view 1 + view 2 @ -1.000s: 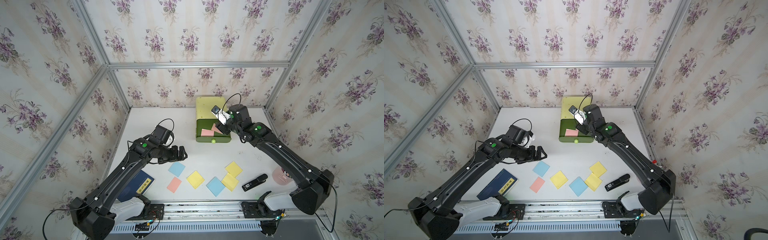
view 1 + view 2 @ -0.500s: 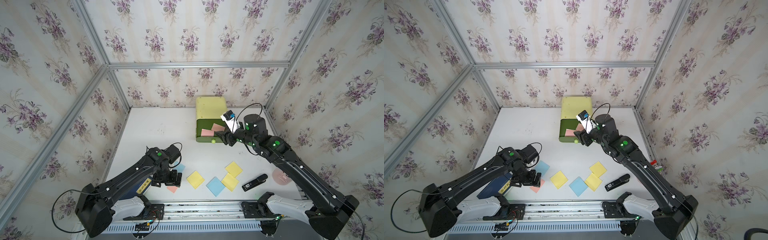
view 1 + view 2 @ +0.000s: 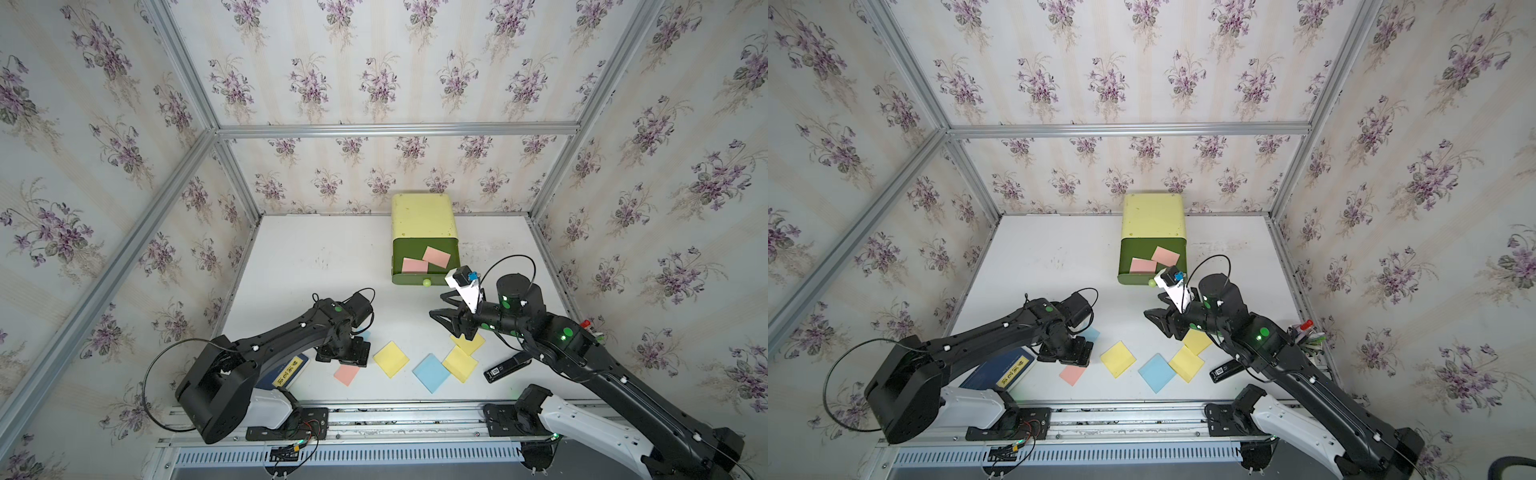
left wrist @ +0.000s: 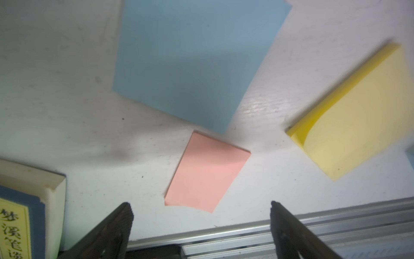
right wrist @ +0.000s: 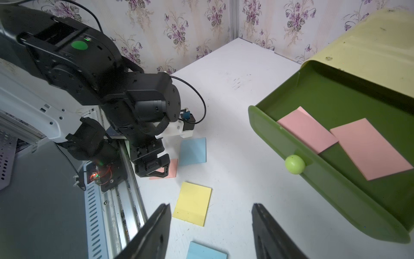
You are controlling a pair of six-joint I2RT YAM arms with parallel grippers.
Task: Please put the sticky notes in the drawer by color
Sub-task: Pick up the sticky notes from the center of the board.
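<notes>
Your left tool (image 4: pixel 200 204), spread and empty, hangs over the one pink sticky note (image 4: pixel 207 172) on the worktop (image 3: pixel 332 257); the note lies just ahead, between its tips, so this arm is nearer. Your right tool (image 5: pixel 211 205), jaws apart and empty, hovers near the open drawer (image 3: pixel 409 279).

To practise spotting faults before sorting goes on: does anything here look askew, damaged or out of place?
Nothing looks damaged. The two pink notes lie askew to each other in the open drawer, and one yellow note has an edge curling upward.
</notes>
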